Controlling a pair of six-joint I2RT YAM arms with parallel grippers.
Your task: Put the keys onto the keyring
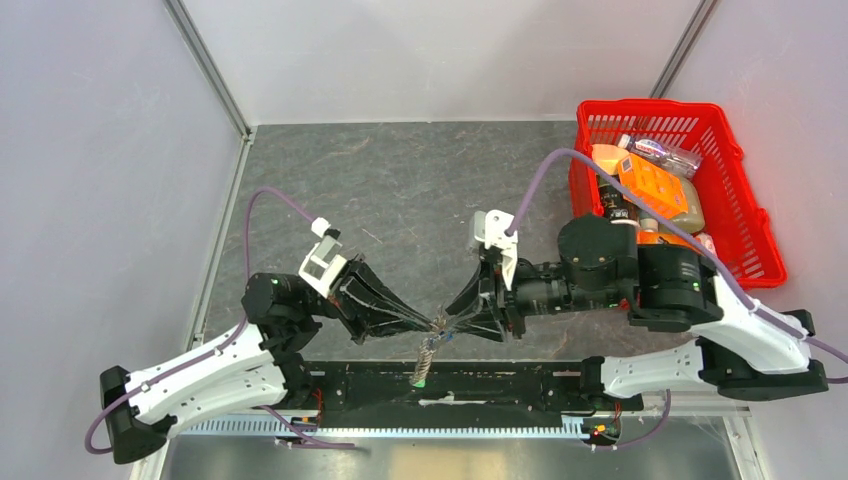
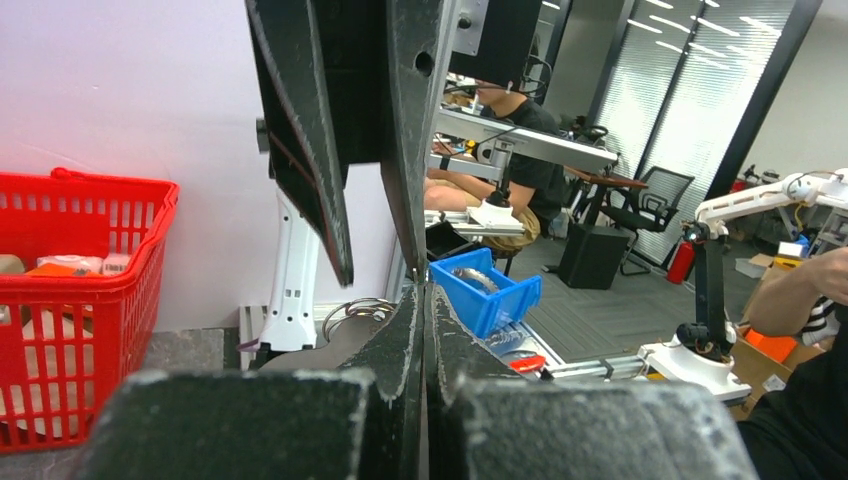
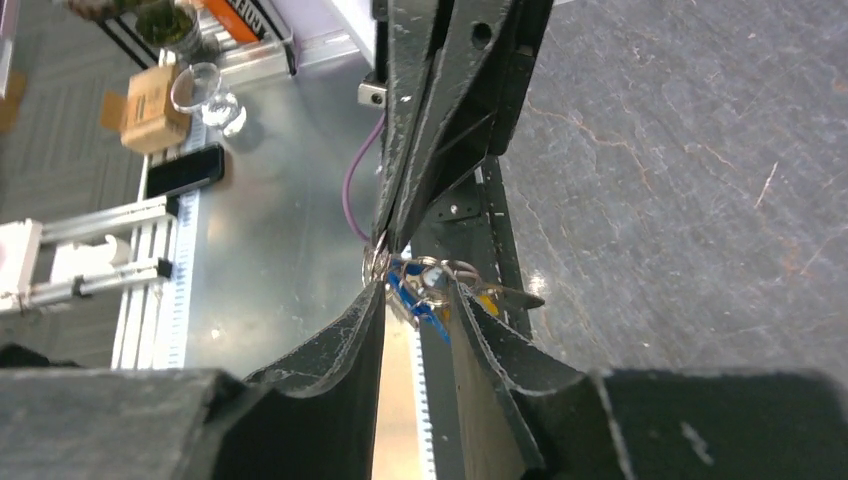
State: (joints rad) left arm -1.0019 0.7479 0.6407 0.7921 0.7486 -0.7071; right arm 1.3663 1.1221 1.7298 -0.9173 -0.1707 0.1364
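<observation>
A dark grey, marbled surface (image 1: 400, 180) carries a red basket (image 1: 755, 230) of packaged goods, well to the right of and beyond the jaws. A black rail (image 1: 500, 385) lies nearer than them.

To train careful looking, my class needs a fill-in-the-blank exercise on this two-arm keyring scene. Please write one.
1. The mesh basket is coloured ___.
2. On the left gripper the jaws are ___.
3. The tag at the end of the hanging chain is ___.
4. Between the fingers of the right gripper sits a key with a ___ cap.

Missing words: red; shut; green; blue.
</observation>
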